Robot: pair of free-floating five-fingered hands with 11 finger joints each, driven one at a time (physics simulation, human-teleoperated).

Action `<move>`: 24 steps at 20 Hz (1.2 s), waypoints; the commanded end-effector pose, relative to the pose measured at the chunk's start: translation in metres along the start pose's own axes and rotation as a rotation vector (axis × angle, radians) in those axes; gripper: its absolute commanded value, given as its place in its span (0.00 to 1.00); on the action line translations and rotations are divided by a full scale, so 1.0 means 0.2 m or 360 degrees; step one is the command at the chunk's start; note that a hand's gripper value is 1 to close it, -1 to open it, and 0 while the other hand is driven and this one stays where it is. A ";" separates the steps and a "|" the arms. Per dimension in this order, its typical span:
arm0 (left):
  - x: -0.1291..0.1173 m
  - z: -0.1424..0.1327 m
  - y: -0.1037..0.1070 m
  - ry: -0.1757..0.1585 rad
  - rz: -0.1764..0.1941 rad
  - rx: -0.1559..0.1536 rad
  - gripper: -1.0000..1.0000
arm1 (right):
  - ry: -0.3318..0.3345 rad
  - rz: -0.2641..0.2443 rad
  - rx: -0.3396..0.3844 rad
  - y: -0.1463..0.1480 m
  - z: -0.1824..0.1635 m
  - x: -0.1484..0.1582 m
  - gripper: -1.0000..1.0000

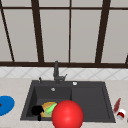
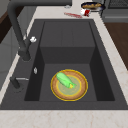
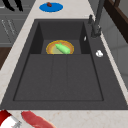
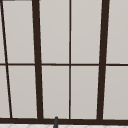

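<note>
- The left robot hand (image 1: 37, 110) is hanging in the air at the near left corner of the sink (image 1: 28, 103). In the front view it is appearing just beside the plate (image 1: 44, 113).
- In the right side view its dark fingers (image 3: 10, 5) are pointing downward, fairly straight, and they are gripping nothing.
- The plate is lying flat on the floor of the sink's deep left basin. It is round, with an orange-brown rim (image 2: 56, 93) and a paler yellow-green centre.
- A green vegetable (image 2: 64, 80) is lying slantwise on the plate. It is long and smooth, with a yellow tip at one end.
- A big glossy red ball (image 1: 67, 115) is covering the plate's right side in the front view. I cannot tell what is carrying it.
- The basin walls are standing close around the plate, leaving a narrow dark margin on each side.
- The sink's shallow right section (image 3: 58, 77) is lying flat and bare.
- The faucet (image 1: 56, 71) is rising behind the basin, its spout reaching out over the sink.
- On the desk (image 1: 15, 87), a blue plate (image 1: 5, 105) is sitting well to the left of the sink. A red-and-white can (image 1: 121, 113) and a long red object (image 1: 116, 105) are lying near the sink's right edge.
</note>
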 end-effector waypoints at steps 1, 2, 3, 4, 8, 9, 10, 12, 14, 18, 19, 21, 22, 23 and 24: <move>0.00 0.00 0.00 0.0000 0.0000 0.0000 0.50 | -0.0019 -0.0114 0.0022 0.10 0.10 -0.01 0.00; 0.00 0.00 0.00 0.0000 0.0000 0.0000 0.50 | -0.0020 -0.0129 0.0003 0.12 0.12 -0.01 0.00; 0.00 0.00 0.00 0.0000 0.0000 0.0000 0.50 | -0.0017 -0.0134 -0.0003 0.13 0.14 -0.02 0.00; 0.00 0.00 0.00 0.0000 0.0000 0.0000 0.50 | -0.0014 -0.0129 -0.0004 0.16 0.17 -0.01 0.00; 0.00 0.00 0.00 0.0000 0.0000 0.0000 0.50 | -0.0007 -0.0145 -0.0044 0.24 0.25 0.01 0.00; 0.00 0.00 0.00 0.0000 0.0000 0.0000 0.50 | -0.0005 -0.0139 -0.0046 0.26 0.28 0.01 0.00; 0.00 0.00 0.00 0.0000 0.0000 0.0000 0.50 | -0.0005 -0.0134 -0.0046 0.29 0.30 0.02 0.00; 0.00 0.00 0.00 0.0000 0.0000 0.0000 0.50 | 0.0012 -0.0118 -0.0034 0.33 0.34 0.05 0.00; 0.00 0.00 0.00 0.0000 0.0000 0.0000 0.50 | 0.0029 -0.0115 -0.0024 0.37 0.37 0.07 0.00; 0.00 0.00 0.00 0.0000 0.0000 0.0000 0.50 | 0.0085 -0.0138 -0.0022 0.41 0.39 0.12 0.00; 0.00 0.00 0.00 0.0000 0.0000 0.0000 0.50 | 0.0100 -0.0147 -0.0021 0.42 0.39 0.14 0.00; 0.00 0.00 0.00 0.0000 0.0000 0.0000 0.50 | 0.0129 -0.0154 -0.0016 0.43 0.39 0.16 0.00; 0.00 0.00 0.00 0.0000 0.0000 0.0000 0.50 | 0.0133 -0.0133 -0.0013 0.43 0.39 0.19 0.00; 0.00 0.00 0.00 0.0000 0.0000 0.0000 0.50 | 0.0146 -0.0124 -0.0008 0.43 0.38 0.22 0.00; 0.00 0.00 0.00 0.0000 0.0000 0.0000 0.50 | 0.0157 -0.0115 -0.0012 0.43 0.38 0.24 0.00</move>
